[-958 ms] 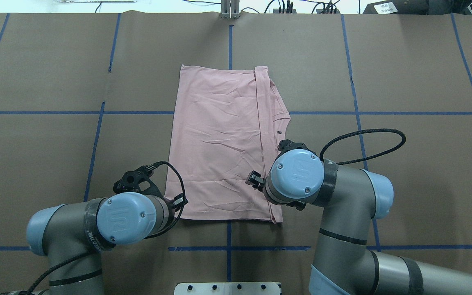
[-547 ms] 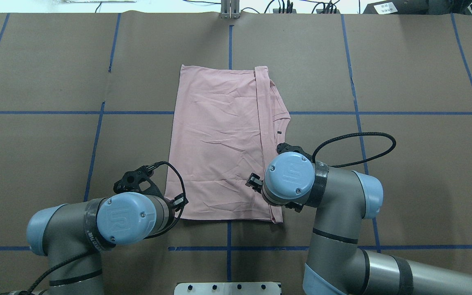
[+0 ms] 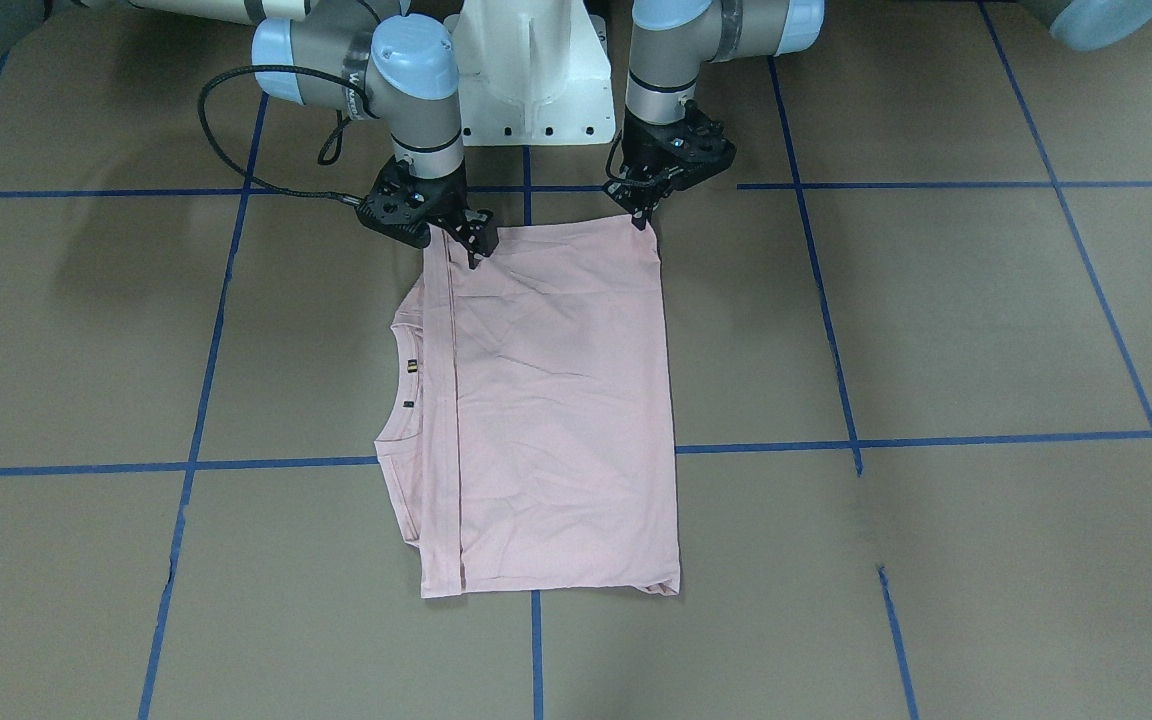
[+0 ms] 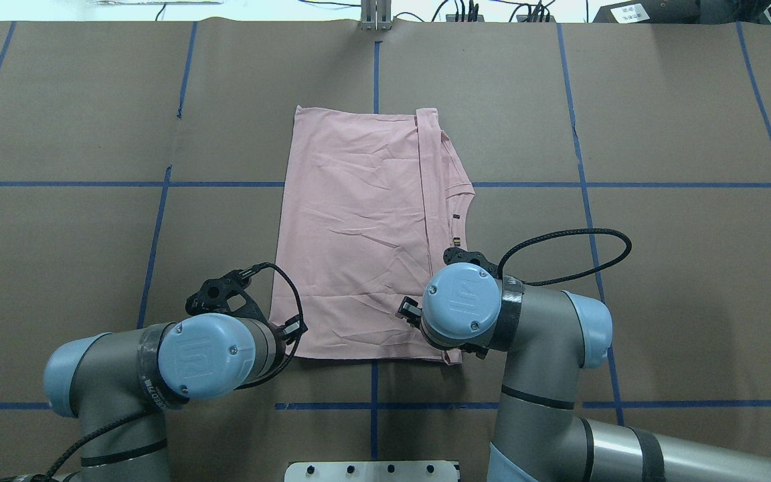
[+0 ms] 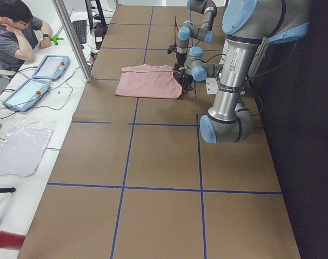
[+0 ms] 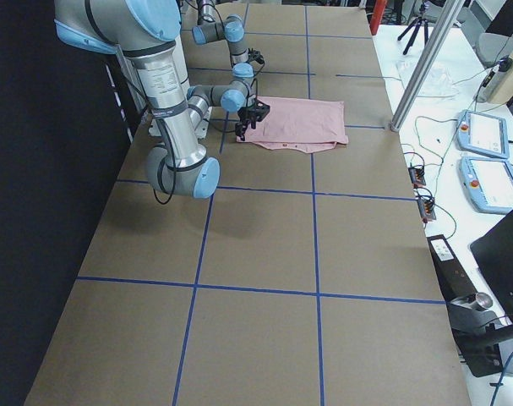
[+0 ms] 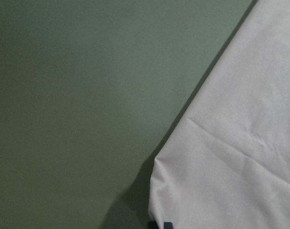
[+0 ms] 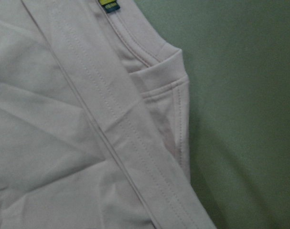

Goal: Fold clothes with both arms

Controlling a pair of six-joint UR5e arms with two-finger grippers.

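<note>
**Grippers at the shirt's base-side edge, fold away from the base to come**

Fabric, pale pink, lies flat on the table point(image 4: 91, 134). This is the T-shirt point(image 4: 359, 234), already narrowed to a long rectangle just in front of the white pedestal base point(image 3: 526, 80). Its long axis runs straight away from the base. One short edge is close to the base and the other is well away from it. No print shows on the upturned face. The collar point(image 3: 398, 335) peeks out along the long side on the robot's right, beside a stitched band that runs the length of the shirt.

Both arms work the base-side short edge. The left gripper point(image 3: 642, 212) has its tips at the left corner of that edge, closed on the cloth. It pinches the corner, though the left wrist camera shows only a sliver of dark finger under it. The right gripper point(image 3: 466, 243) hangs over the stitched band, a little farther from the base than the right corner. Its jaws look parted with nothing between them.

The shirt stretches away from both grippers, so the likely fold carries this edge outward onto the far one. The right gripper probably needs to close on the cloth first.
</note>
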